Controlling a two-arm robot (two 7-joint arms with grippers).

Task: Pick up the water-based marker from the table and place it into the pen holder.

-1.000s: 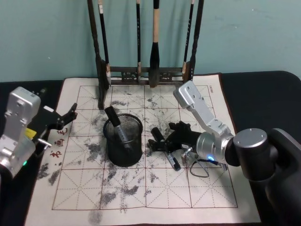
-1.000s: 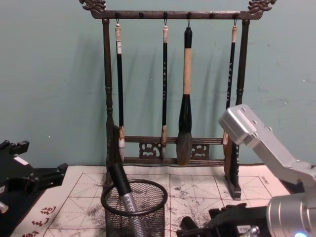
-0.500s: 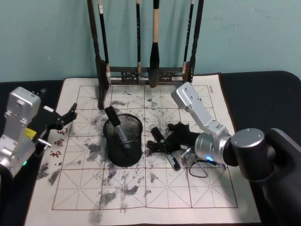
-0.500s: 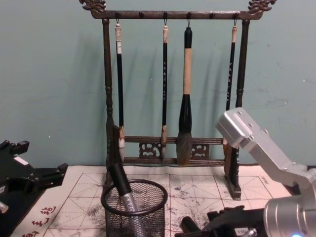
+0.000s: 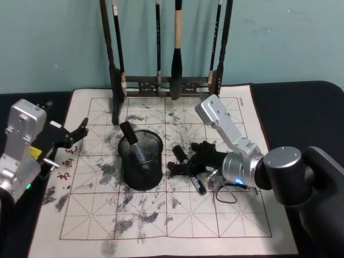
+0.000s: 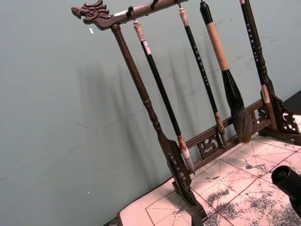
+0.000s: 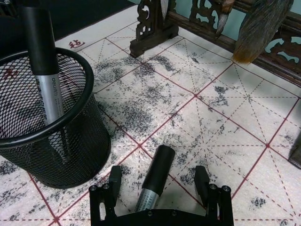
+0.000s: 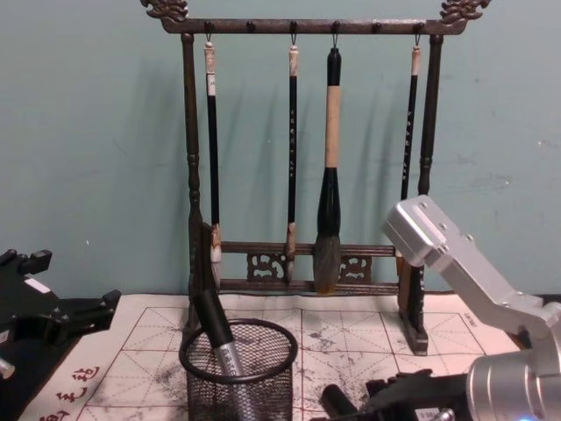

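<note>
Head view is showing the right gripper [image 5: 183, 164] reaching low over the inked practice mat [image 5: 161, 215], just right of the pen holder [image 5: 141, 169]. The water-based marker [image 5: 189, 171] is lying flat on the mat there, black cap pointing far-left toward the holder, grey barrel running near-right under the gripper body. Marker and holder are sitting apart, not touching.

Right wrist view is giving what the head view is not: the jaws are standing open, one on each side of the marker, with clear mat showing between each jaw and the barrel, so nothing is being gripped. It is also showing the holder's mesh wall and rim close up.

A second marker [image 5: 134, 145] is leaning inside the holder, cap up and poking above the rim; the chest view is showing that lean from the side, tilted left.

Left gripper [image 5: 79, 131] is hanging idle at the left edge of the mat, well apart from the holder; whether it is open or closed cannot be told.

Brush rack [image 5: 161, 83] is standing at the far edge of the mat. Chest and left wrist views are showing its carved top bar and four hanging brushes [image 8: 329, 175], cropped off in the head view. Black tabletop [image 5: 290, 107] is lying under the mat.
</note>
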